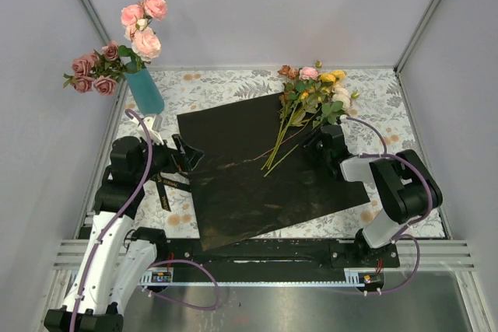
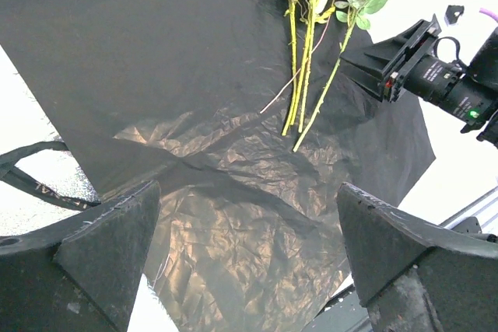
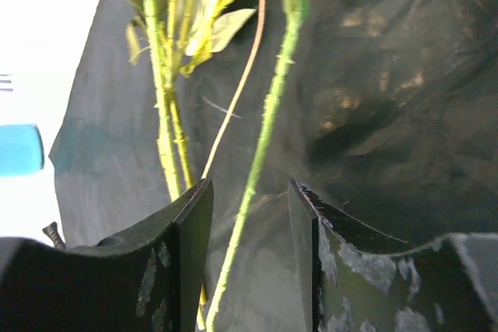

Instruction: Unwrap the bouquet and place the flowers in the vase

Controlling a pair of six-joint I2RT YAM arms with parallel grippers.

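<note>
The bouquet is unwrapped: its black paper (image 1: 249,169) lies flat on the table. Several loose flowers (image 1: 311,91) lie across its far right part, blooms on the tablecloth and stems (image 2: 307,60) pointing toward the middle. The teal vase (image 1: 145,89) stands at the far left and holds pink and mauve roses (image 1: 140,25). My right gripper (image 1: 313,145) is low beside the middle of the stems. In its wrist view its jaws (image 3: 250,186) stand partly apart around one green stem (image 3: 268,122), with a gap on each side. My left gripper (image 1: 185,159) is wide open over the paper's left edge, holding nothing (image 2: 247,192).
A black ribbon (image 1: 163,188) lies on the floral tablecloth (image 1: 381,106) beside the left gripper. White walls close in the table on three sides. A metal rail (image 1: 272,258) runs along the near edge by the arm bases.
</note>
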